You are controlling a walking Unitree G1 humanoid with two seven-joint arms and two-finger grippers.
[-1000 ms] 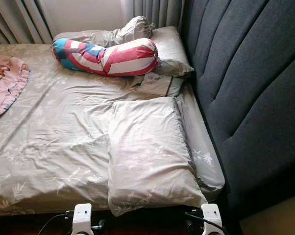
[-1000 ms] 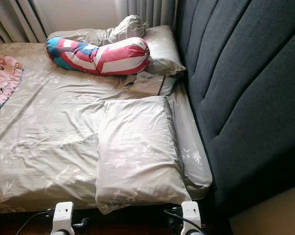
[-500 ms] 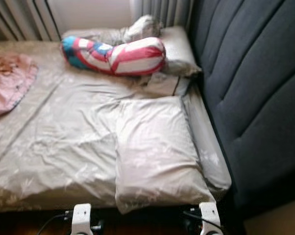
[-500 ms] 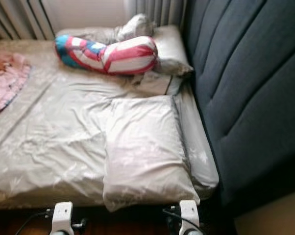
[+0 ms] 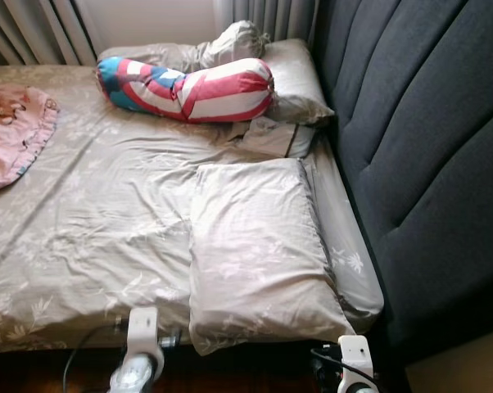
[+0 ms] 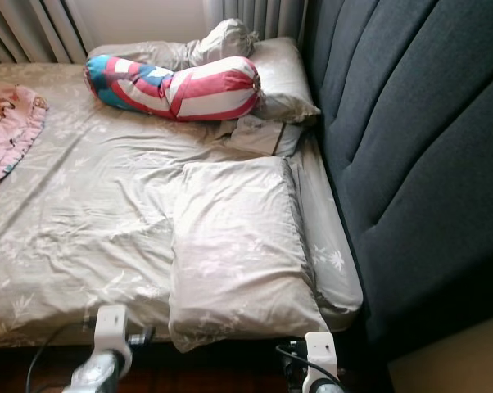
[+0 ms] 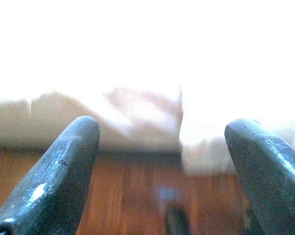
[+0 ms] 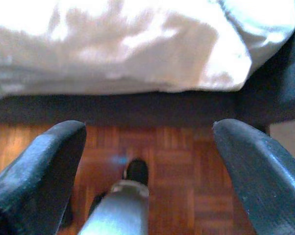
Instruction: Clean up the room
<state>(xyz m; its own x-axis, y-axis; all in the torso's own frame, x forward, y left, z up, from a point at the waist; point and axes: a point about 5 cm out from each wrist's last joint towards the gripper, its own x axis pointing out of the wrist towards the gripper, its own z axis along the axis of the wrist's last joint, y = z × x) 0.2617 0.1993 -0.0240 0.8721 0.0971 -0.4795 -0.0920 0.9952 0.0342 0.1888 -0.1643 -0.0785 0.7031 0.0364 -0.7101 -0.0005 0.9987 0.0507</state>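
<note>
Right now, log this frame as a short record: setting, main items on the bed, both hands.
setting: bed with floral beige sheet, dark padded headboard on the robot's right
near pillow: beige pillow, flat, overhanging the bed's near edge
far pillow: second pillow against the headboard
bolster: striped bolster, red, white and blue, touching the far pillow
pink item: pink cloth at the robot's left
left hand: open, low before the bed edge
right hand: open, above wood floor

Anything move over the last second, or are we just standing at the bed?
The left arm has lifted a little toward the bed edge, left gripper open and holding nothing. The right gripper stays low and open. Near pillow, striped bolster and pink cloth lie as before; the camera shifted slightly.
</note>
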